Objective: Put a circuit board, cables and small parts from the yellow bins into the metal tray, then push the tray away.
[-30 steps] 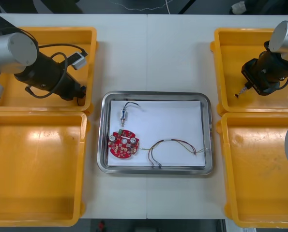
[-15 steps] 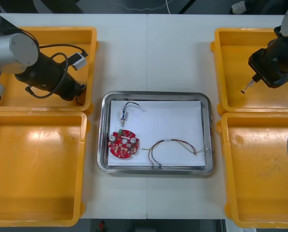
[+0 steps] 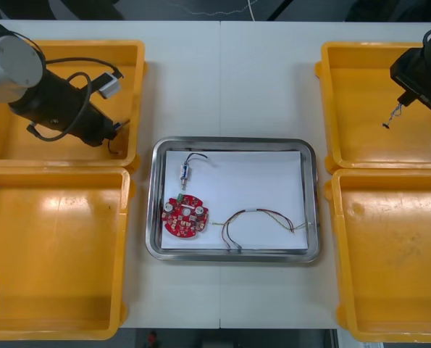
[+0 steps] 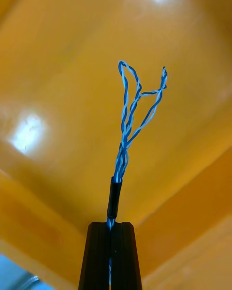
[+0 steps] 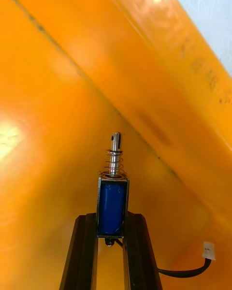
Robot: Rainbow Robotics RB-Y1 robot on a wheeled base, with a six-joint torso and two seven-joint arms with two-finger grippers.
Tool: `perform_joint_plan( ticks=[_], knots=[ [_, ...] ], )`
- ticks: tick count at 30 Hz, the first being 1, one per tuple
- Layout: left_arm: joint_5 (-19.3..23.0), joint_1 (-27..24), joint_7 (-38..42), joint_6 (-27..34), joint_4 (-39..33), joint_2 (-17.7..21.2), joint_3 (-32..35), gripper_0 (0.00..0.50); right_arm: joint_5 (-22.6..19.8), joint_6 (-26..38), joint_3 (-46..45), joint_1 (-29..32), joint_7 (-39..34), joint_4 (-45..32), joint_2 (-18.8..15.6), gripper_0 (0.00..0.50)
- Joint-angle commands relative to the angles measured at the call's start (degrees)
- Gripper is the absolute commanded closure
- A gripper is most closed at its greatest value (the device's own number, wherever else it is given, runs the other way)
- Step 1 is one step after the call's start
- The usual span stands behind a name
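**Both grippers raised with their loads, the right one carried further**

Compared with one second ago, the right gripper has been moved straight up over the far right bin. The blue and white cable has been lifted with it. The left gripper has been shifted only a little, toward the robot's left, and is seen over the far left bin.

Four yellow bins are counted on the table, two at each side. One metal tray, white inside, is placed between them. Inside the tray, three things are counted:
- one round red circuit board
- one red and yellow cable
- one second small metal part, with a thin black lead

One twisted blue and white cable is seen in the right wrist view. It is pinched just behind its black sleeve by the right gripper's fingers, which are pressed almost together, and its loose loops hang free over the bin floor.

One small metal part, with a blue body and a spring pin, is clamped in the left gripper. The jaws are held apart only by the width of the body. The part is kept clear of the bin floor, near the bin's wall.
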Motion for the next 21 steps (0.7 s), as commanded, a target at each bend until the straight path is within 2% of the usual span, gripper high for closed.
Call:
perform_joint_plan(
  ticks=[1, 5, 11, 21],
  knots=[
    [-1.1, -3.5, 7.2, 3.0, -2.0, -0.5, 3.8, 0.499, -1.4, 2.6, -1.0, 0.2, 5.0, -7.6, -1.7, 0.5],
    [-2.5, -3.7, 8.5, 5.5, -4.9, 0.0, 5.1, 0.498, -4.4, 2.6, -0.4, 0.2, 8.5, -11.5, -1.5, 0.5],
    [-6.8, -3.3, 15.3, 11.2, -12.6, 0.3, 5.6, 0.5, -8.9, 2.6, 4.3, 0.5, 14.7, -18.3, -1.5, 0.5],
    [-7.7, -3.1, 27.9, 19.1, -21.2, 0.3, 6.2, 0.5, -17.3, 2.6, 13.6, 5.4, 27.9, -31.0, -1.6, 0.5]
  ],
)
